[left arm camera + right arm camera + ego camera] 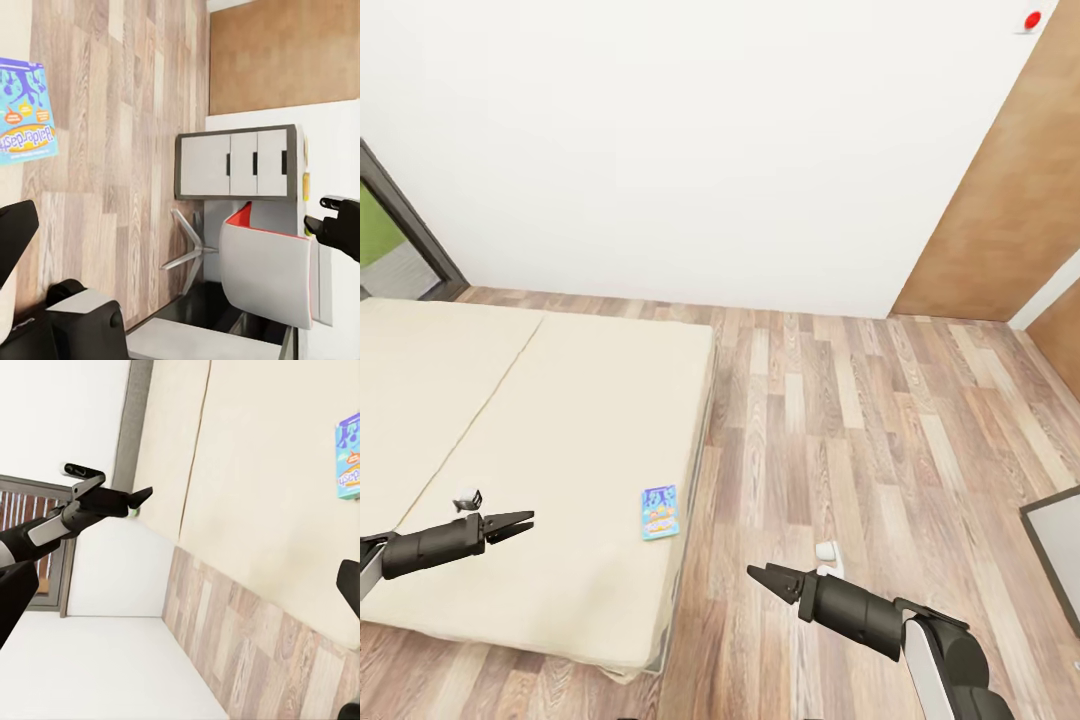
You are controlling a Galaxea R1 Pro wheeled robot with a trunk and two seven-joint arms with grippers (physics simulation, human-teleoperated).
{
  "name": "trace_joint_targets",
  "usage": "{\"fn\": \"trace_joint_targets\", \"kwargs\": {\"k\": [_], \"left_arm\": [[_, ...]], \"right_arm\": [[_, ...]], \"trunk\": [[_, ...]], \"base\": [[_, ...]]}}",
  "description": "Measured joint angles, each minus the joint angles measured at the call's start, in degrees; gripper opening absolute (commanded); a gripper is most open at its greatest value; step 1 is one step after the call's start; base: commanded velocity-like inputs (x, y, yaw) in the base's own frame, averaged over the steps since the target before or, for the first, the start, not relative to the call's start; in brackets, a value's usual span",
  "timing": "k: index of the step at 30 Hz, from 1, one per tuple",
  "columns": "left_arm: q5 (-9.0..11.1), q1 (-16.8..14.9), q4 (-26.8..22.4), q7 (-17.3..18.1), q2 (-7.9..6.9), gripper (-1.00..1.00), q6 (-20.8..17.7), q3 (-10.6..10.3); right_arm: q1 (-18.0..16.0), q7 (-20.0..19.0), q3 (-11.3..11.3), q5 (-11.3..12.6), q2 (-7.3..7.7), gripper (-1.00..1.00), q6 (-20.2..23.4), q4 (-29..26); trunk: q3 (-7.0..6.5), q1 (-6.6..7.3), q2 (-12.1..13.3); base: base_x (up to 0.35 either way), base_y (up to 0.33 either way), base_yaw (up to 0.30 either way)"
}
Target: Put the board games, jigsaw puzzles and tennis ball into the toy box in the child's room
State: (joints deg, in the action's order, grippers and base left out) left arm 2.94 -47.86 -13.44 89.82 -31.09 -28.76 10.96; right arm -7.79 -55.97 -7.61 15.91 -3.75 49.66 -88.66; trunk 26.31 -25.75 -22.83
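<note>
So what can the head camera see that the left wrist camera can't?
Head view's extras: the red wall button high up, and a dark-framed opening with green behind it. Left wrist view's extras: a white three-drawer unit and a grey chair with a red edge. Both share the blue board game lying on the cream bed, plus the wood-plank floor.
</note>
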Motion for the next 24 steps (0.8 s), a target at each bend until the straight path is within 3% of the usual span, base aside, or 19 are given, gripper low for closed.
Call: {"fn": "trace_joint_targets", "kwargs": {"k": [24], "left_arm": [[0.0, 0.0, 0.0, 0.0, 0.00, 1.00, 0.0, 0.0]], "right_arm": [[0.0, 0.0, 0.1, 0.1, -0.03, 1.00, 0.0, 0.0]], "trunk": [[-2.27, 0.00, 0.0]], "base": [[0.000, 0.000, 0.114]]}}
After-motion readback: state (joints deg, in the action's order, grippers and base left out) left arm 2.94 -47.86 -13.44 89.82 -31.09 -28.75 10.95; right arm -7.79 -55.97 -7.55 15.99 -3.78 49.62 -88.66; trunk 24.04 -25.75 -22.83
